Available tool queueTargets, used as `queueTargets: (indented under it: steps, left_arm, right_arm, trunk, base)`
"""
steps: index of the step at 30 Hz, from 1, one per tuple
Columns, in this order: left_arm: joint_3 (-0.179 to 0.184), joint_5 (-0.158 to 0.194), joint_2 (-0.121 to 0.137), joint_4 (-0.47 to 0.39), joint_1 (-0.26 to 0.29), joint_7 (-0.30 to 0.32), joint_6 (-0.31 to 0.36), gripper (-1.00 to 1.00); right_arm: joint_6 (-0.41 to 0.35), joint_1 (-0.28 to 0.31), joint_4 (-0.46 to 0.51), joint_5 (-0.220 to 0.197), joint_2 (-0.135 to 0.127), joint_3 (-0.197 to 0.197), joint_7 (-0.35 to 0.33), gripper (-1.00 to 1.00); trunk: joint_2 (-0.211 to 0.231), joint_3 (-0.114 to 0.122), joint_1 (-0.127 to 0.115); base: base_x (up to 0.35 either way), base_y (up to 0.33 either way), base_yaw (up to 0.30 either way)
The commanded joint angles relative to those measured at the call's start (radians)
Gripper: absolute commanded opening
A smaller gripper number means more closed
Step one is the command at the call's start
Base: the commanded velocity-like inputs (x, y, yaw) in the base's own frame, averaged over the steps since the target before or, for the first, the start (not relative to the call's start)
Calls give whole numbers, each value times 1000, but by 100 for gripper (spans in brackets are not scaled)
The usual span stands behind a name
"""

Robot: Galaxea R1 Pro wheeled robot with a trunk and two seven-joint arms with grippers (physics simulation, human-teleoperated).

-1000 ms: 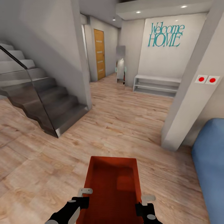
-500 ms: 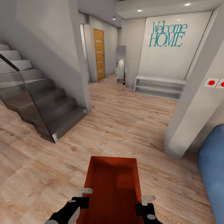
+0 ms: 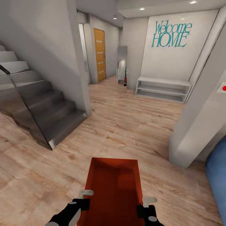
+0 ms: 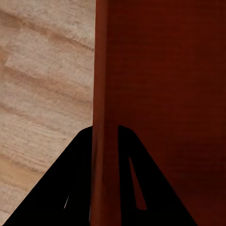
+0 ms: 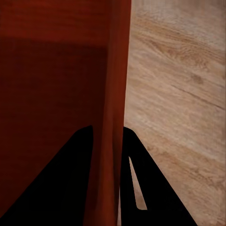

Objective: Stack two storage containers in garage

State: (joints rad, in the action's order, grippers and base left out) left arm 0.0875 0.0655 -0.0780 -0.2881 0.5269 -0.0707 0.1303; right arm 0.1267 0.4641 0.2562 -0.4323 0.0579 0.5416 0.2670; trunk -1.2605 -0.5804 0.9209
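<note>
Hallway w/ stairs [image 3: 47,116] in head cam | wrist cams: L claw [image 4: 104,136] & R claw [image 5: 107,136] each clamp bin [image 3: 113,188] wall

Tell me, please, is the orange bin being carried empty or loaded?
Empty: the head view looks into the storage container and shows only bare orange-red walls and bottom.

— Where is the storage container [image 3: 113,191]?
— Held level above the light wood plank floor [image 3: 131,125], long axis pointing away toward the orange-wood door [image 3: 100,55] down the hall.
— Its look?
— Orange-red, rectangular, lidless, thin flared walls, empty inside.
</note>
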Motion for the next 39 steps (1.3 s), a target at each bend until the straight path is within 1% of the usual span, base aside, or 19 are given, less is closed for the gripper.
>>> queueTargets:
  steps: [1,39]
  left_arm:
    - [3,5,1,-4,1,-12,6,-100]
    - [3,6,1,-5,1,-11,6,-100]
  right_arm:
    - [7,1,-7,-16,-18,5,6,-100]
    - [7,1,-8,-16,-18,4,6,-100]
  trunk:
    - [0,-1,1]
    - [0,-1,1]
  base:
    - [323,0,0]
    - [323,0,0]
